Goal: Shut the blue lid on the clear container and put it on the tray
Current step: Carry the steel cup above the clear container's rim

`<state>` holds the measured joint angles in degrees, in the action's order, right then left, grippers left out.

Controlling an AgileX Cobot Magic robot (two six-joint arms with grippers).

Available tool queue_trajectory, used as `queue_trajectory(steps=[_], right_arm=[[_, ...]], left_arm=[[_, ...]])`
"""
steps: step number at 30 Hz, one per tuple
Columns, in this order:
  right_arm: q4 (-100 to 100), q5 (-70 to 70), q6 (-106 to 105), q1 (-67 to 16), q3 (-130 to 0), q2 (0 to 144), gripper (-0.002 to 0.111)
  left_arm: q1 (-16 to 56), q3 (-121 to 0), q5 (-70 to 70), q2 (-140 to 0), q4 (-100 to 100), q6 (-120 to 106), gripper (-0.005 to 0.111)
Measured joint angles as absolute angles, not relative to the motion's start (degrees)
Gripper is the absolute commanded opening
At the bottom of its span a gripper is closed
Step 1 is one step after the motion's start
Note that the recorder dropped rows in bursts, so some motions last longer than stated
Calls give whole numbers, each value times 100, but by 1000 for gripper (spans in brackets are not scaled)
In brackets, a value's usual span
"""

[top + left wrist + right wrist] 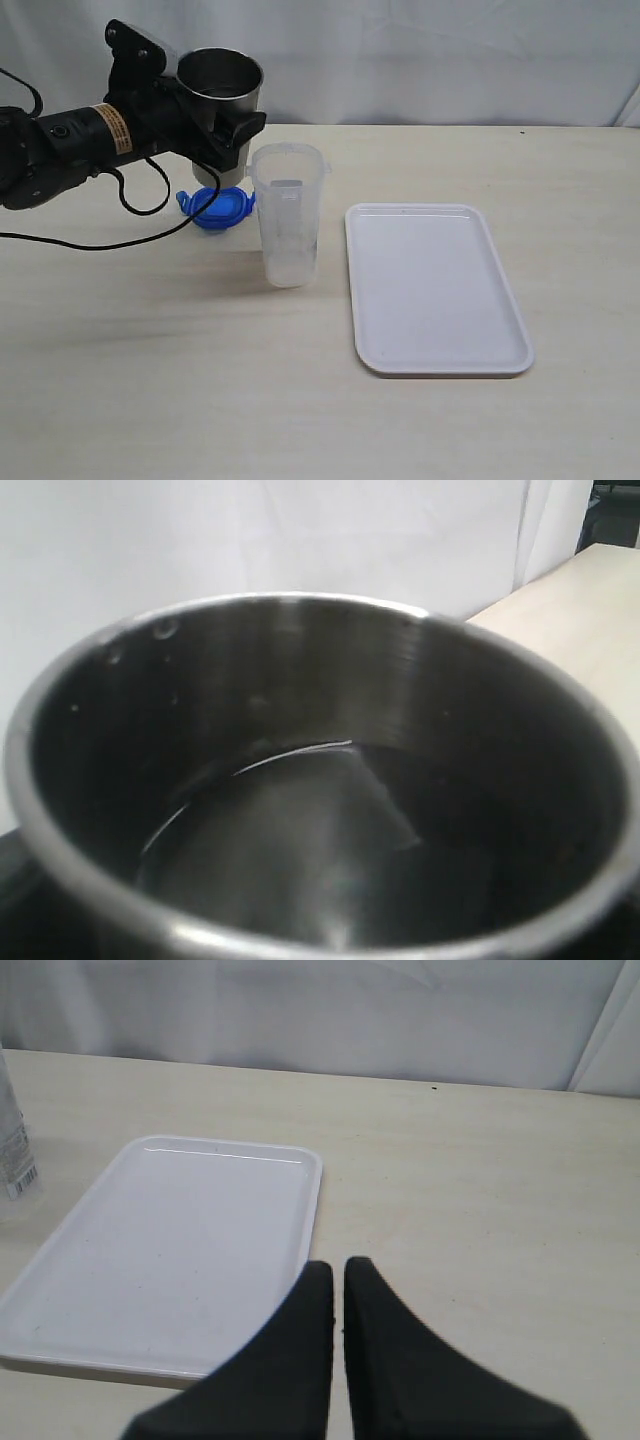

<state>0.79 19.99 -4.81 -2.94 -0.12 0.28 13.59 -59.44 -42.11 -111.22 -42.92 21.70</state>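
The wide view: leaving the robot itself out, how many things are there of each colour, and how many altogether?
Blue: 1, the blue lid
Clear: 1, the clear container
White: 1, the tray
Silver: 1, the steel cup
Total: 4

The pale, wood-grained bench (150, 400) carries three things. The clear container (288, 215) stands upright near its middle. The blue lid (220, 208) lies flat just beside the container, to its left and a little farther back. The tray (435, 290) lies flat to the container's right, near it but apart.
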Motion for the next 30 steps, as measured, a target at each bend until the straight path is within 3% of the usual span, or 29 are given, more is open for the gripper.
queue_trajectory(steps=[30], right_arm=[[79,1999,-481,-294,-12,28,5]], left_arm=[[1598,-6280,-3868,-11122,-4423,2610,0]])
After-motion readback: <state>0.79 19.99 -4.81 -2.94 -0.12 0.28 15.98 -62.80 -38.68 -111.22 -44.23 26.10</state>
